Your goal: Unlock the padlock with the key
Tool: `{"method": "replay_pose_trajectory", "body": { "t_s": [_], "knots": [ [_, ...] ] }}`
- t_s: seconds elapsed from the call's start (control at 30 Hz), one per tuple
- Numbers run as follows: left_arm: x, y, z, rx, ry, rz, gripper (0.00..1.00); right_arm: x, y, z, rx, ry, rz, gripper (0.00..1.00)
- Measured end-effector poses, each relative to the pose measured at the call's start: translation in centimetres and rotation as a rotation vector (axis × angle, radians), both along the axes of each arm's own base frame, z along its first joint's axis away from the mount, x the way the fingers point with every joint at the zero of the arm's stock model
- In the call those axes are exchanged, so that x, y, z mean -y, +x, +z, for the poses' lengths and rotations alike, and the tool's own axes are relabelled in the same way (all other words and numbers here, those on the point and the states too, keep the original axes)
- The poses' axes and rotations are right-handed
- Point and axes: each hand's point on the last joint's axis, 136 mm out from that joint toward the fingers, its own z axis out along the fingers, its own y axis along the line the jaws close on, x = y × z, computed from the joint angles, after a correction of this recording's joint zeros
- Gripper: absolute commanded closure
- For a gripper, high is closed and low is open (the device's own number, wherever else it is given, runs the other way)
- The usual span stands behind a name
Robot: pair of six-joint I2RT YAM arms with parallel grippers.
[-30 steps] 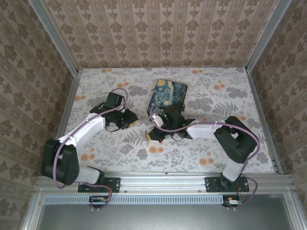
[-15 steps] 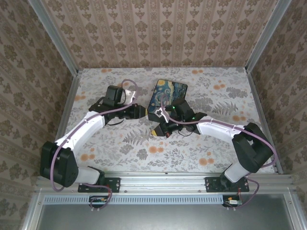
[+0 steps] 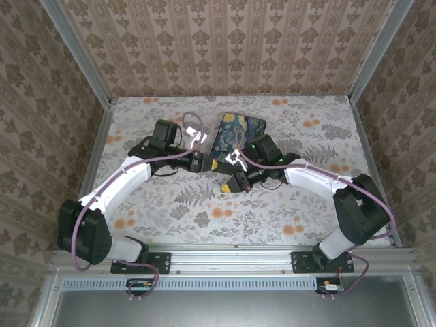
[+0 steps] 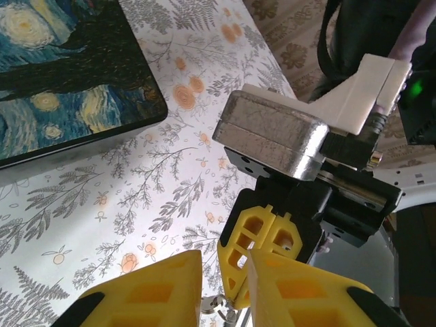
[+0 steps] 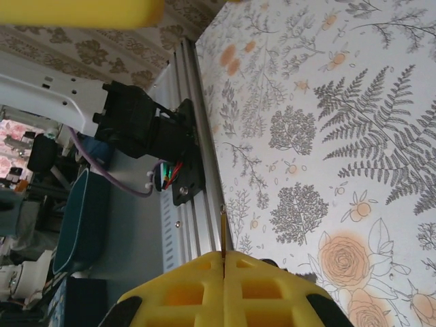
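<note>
Fingers of the right gripper (image 5: 223, 259) are pressed together on the key (image 5: 223, 231), whose thin brass blade juts out edge-on. On the left gripper (image 4: 222, 272) the fingers stand narrowly apart, and whether they hold anything cannot be told.

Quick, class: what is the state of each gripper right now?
Left gripper: fingers slightly apart; whether it holds anything cannot be told.
Right gripper: closed on the key, a thin brass blade.
</note>
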Motion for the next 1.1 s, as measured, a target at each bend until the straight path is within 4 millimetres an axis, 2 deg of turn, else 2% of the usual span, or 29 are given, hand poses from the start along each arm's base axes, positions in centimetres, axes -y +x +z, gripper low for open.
{"method": "replay_pose_trajectory", "body": {
  "t_s": [0.33,0.73,1.1],
  "knots": [
    [0.6,-1.4,0.3,-0.005,-0.045,-0.078,0.73,0.3,0.4,0.3,-0.007,0.015,0.01,1.0],
    [1.6,-2.7,-1.4,-0.051,-0.04,-0.13,0.69,0.1,0.7,1.2,0.001,0.041,0.017,1.0],
    [1.7,-3.2,-2.1,-0.066,-0.035,-0.14,0.76,-0.1,1.2,1.4,0.014,0.056,0.02,1.0]
  ]
}}
